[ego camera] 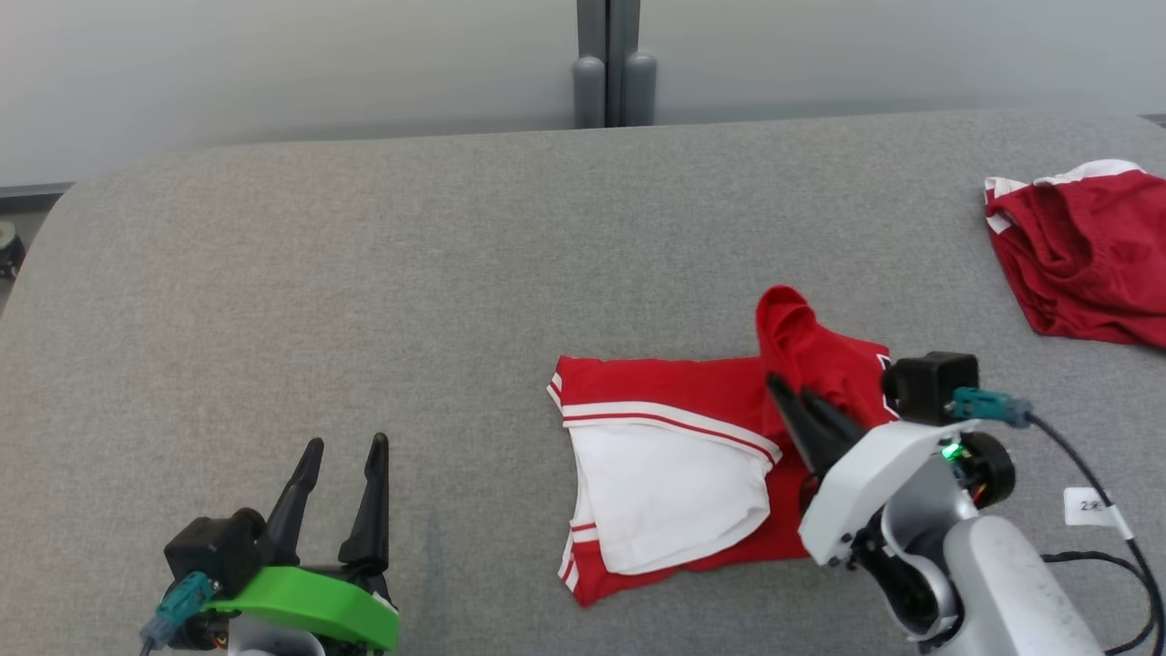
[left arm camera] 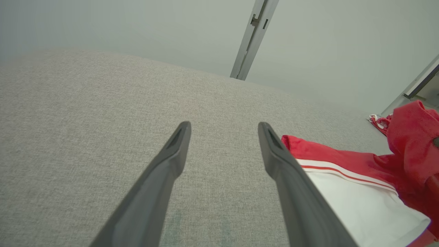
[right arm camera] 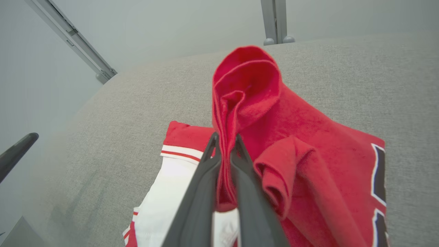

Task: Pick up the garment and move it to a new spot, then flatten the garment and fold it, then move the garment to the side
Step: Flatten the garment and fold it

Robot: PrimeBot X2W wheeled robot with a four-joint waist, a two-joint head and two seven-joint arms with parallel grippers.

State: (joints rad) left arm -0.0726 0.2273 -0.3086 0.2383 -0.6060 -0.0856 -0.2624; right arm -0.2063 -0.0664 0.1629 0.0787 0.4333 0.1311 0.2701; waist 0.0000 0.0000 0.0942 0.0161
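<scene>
Two grippers are sharing a grey, cloth-covered worktop (ego camera: 364, 255). At about seven o'clock in the head view, the left gripper (ego camera: 346, 443) is sitting low over bare cloth, its two dark fingers standing wide apart and grasping nothing; its tips are pointing toward twelve o'clock. At twelve o'clock, behind the worktop's far edge, a grey post (ego camera: 612, 64) is standing against the pale wall. Just right of centre, at roughly four o'clock, the garment (ego camera: 674, 474) is lying on the worktop, well apart from the left gripper: red fabric with a white panel and a red-and-white stripe facing up. Its right part is rising off the surface into a rolled peak. There the right gripper (ego camera: 791, 390), reaching in from five o'clock, is clenching a fold of that red fabric between its nearly closed fingers. At two o'clock, by the worktop's right edge, a darker red garment with white trim (ego camera: 1084, 264) is lying crumpled, well apart from the rest.
</scene>
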